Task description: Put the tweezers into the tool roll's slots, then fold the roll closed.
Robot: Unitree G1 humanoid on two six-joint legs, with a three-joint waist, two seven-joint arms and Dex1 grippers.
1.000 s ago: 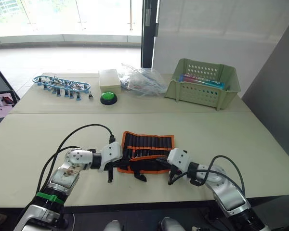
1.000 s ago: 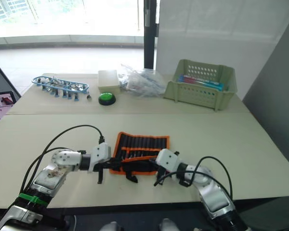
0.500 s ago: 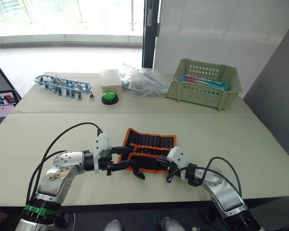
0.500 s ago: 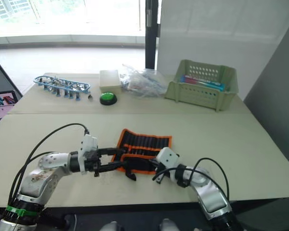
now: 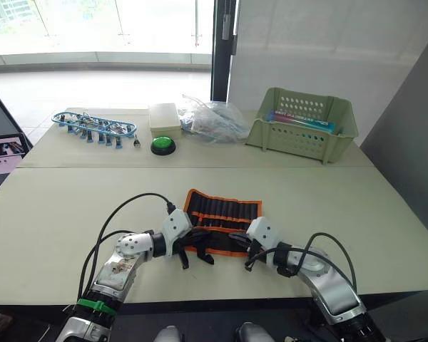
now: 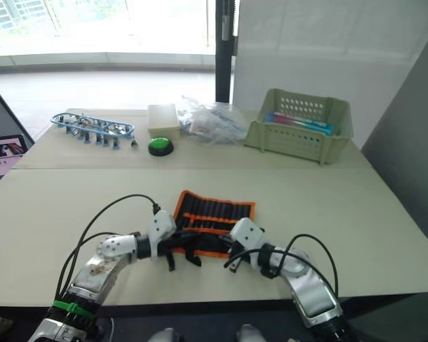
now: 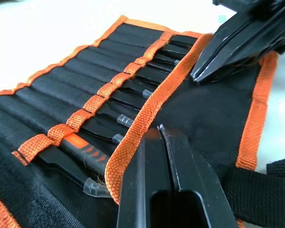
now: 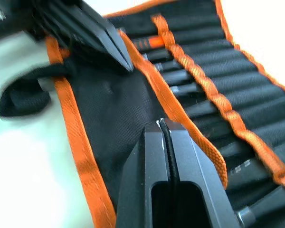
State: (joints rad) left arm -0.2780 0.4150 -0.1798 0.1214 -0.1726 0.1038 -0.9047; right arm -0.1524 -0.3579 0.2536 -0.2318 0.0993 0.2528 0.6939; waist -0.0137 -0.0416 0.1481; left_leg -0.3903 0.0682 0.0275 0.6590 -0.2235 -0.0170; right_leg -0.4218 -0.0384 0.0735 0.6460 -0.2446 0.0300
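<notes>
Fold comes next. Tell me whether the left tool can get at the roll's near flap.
Probably yes. The left tool, shut, sits right at the near flap's orange edge on the tool roll; nothing lies between, though the right tool crowds the same edge.

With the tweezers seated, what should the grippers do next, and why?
Probably open both grippers to pinch the near flap. The tweezers sit in the slots, and the tool roll lies open. The left gripper and right gripper rest shut on its orange-edged flap, gripping nothing.

The head's two eyes looked forward and down over the tabletop (image 5: 357, 206) from above. Each wrist camera sat close over the tool roll (image 7: 85, 85), both sharing its orange-edged flap.
</notes>
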